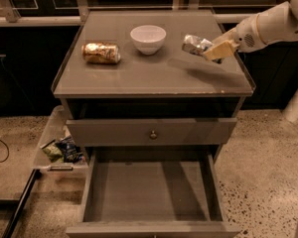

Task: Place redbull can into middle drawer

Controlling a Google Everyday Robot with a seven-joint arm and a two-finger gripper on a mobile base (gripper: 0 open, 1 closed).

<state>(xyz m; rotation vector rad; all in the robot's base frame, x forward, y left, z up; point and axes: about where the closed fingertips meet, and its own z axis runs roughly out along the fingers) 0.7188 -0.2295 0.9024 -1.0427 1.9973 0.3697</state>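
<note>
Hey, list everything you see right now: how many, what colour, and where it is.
redbull can: one, silver, held over the cabinet top, right rear
gold-orange can: one, on its side, top left
bowl: one, white, top rear centre
cabinet: one, grey, centre
middle drawer: one, grey, pulled open, bottom
knobbed drawer front: one, grey, shut, above it
bin: one, clear, on the floor left, wrappers inside
arm: one, white, from right
pincer: one, tan, shut on the redbull can

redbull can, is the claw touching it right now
Touching. The camera view shows the claw closed on the right end of the redbull can, with no gap between them, over the right side of the cabinet top.
</note>
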